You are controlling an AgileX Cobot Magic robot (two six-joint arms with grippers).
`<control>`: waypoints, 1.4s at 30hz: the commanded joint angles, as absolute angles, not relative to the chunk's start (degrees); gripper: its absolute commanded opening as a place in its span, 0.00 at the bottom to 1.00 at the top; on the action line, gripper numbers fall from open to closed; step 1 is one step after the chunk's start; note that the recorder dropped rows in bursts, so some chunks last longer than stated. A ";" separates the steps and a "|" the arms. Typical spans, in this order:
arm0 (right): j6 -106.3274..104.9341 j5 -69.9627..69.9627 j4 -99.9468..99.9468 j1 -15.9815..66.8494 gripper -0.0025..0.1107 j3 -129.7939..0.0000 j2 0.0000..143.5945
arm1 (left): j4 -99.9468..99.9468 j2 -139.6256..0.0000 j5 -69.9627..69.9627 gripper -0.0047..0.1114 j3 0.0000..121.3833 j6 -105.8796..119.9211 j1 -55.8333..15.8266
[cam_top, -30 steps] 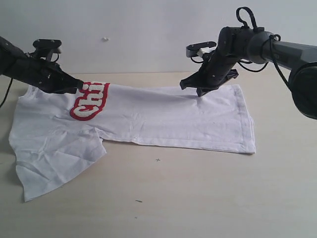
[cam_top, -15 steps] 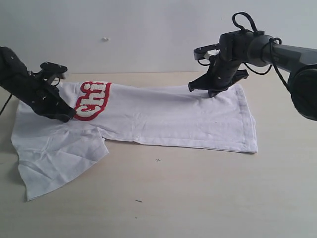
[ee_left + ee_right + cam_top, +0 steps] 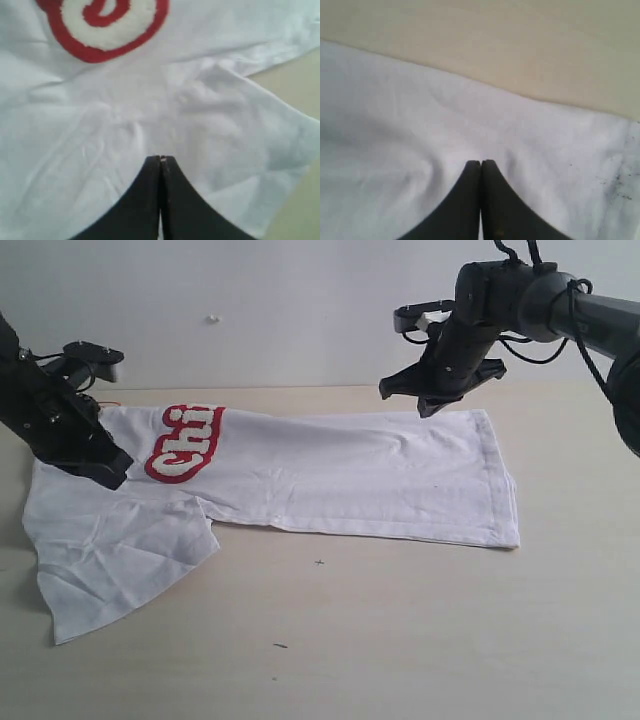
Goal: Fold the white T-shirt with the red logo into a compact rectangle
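Your left jaws are pressed together with no cloth between them. In the left wrist view their tips sit over wrinkled fabric of the white short-sleeved cotton T-shirt, and you cannot tell whether they touch it. In the exterior view they point down at the shirt's shoulder area, just beside the left end of the fuzzy red-outlined white lettering.

Your right jaws are also pressed together and hold nothing. In the exterior view they hang above the shirt's far edge near its right end, apart from the cloth. The right wrist view has that edge running just ahead of the tips, with the pale beige tabletop beyond it.

The T-shirt lies flat on the tabletop, folded along its length. Its hem is at the right. One sleeve spreads out toward the near left.

Only "Chi" of the lettering can be read in the exterior view; the rest runs out of sight at the fold. The left wrist view cuts the lettering down to one curl at the frame edge. The left arm covers the shirt's far left corner, so you cannot make out the collar. In the right wrist view, small dark specks on the cloth near the hem are too blurred to identify.
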State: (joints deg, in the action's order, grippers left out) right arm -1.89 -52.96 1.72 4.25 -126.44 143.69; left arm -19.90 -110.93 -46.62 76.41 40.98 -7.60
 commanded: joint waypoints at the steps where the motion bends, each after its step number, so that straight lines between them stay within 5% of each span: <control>1: -5.64 -52.74 6.47 4.30 0.02 -125.11 140.99 | -17.28 -102.08 -45.83 0.04 70.39 39.74 -11.04; 5: -8.38 -50.27 7.90 4.30 0.02 -118.55 134.93 | -17.29 -97.98 -40.54 0.04 66.36 37.92 -11.51; 13: -5.87 -24.10 7.79 4.19 0.02 -89.34 114.95 | -17.29 -97.51 -38.64 0.04 63.42 36.13 -11.41; 27: -5.87 -23.24 5.70 4.19 0.02 -73.81 110.77 | -12.35 -97.60 -37.16 0.04 53.31 34.20 -23.78; 29: -6.00 -21.03 5.33 4.19 0.02 -71.16 111.30 | -12.19 -97.98 -36.85 0.09 53.31 33.86 -23.93; 31: -6.37 -20.41 4.46 4.19 0.02 -70.37 112.14 | -12.19 -98.97 -36.56 0.25 52.95 33.86 -23.93; 32: -6.37 -20.52 3.87 4.19 0.02 -70.37 112.84 | -12.19 -99.98 -35.29 0.45 52.11 33.75 -23.93; 34: -6.37 -20.27 3.87 4.19 0.02 -70.37 113.71 | -10.96 -101.89 -31.63 0.66 51.49 32.05 -23.93; 39: -6.37 -19.48 3.41 4.19 0.02 -70.37 114.54 | -7.98 -105.56 -23.15 0.63 51.49 28.94 -23.93; 42: -6.37 -19.19 3.09 4.19 0.02 -70.37 114.54 | -6.49 -106.37 -20.60 0.50 51.49 28.90 -23.93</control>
State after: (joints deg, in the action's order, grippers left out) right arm -6.02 -20.27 3.74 4.25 -70.61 114.48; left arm -7.97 -105.78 -23.41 51.69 29.61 -23.63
